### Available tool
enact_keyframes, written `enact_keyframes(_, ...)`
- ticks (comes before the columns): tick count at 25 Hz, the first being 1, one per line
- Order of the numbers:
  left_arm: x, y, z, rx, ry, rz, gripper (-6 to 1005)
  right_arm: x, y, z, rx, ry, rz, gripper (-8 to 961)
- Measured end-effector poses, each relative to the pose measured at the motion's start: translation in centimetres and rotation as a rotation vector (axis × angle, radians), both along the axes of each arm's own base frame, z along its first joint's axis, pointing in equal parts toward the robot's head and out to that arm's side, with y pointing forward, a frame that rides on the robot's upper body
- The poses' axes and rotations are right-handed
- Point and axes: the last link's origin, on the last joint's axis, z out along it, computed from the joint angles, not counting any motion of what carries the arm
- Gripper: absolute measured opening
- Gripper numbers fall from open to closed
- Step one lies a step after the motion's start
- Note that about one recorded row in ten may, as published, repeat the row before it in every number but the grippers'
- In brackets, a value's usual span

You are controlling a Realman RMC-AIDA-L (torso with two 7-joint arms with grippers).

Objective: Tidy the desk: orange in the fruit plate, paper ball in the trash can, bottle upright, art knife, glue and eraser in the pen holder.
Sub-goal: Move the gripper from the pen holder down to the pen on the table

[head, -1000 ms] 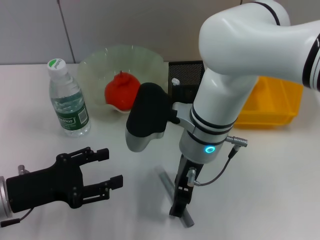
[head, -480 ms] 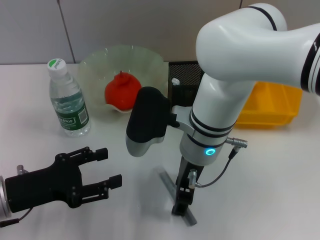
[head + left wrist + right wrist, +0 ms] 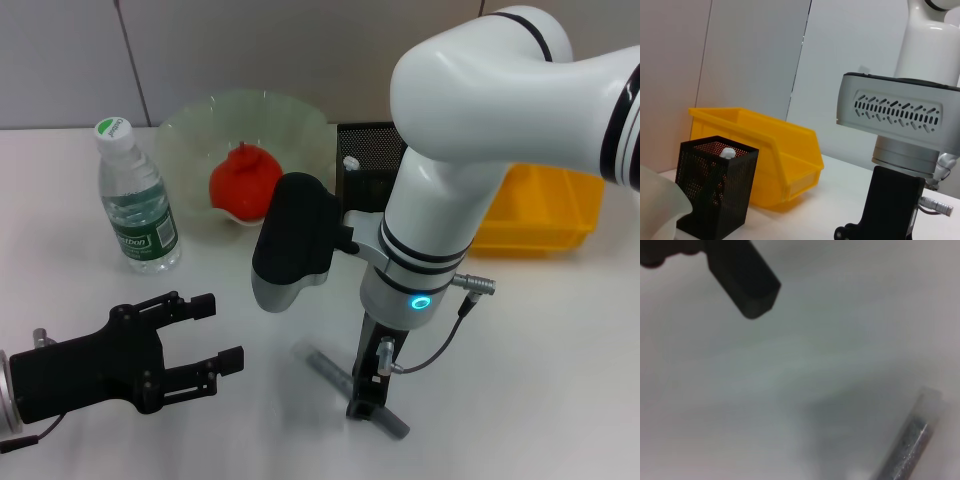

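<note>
Head view: my right gripper [image 3: 365,398] is closing on the art knife [image 3: 330,369] — still on the desk, lift not begun. Left gripper [image 3: 205,335] idle, fingers spread, empty. Left wrist: pen holder [image 3: 715,187] awaits beside trash can [image 3: 775,155]. Right wrist: knife tip on desk.

Head view: the right gripper [image 3: 368,395] covers the middle of the grey art knife [image 3: 325,365] at lower centre; jaw contact cannot be determined. The right arm hides part of the pen holder [image 3: 372,150] and part of the trash can [image 3: 545,205]. Right wrist view: the art knife [image 3: 912,440] is blurred and cut off at the lower right.
</note>
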Motion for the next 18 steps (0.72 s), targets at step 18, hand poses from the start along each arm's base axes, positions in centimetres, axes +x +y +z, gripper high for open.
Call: enact_keyframes(18,0.05,0.18,0.02,0.006,0.004,-0.003,793,0.02,0.16,0.10,0.006,-0.012,0.000,254)
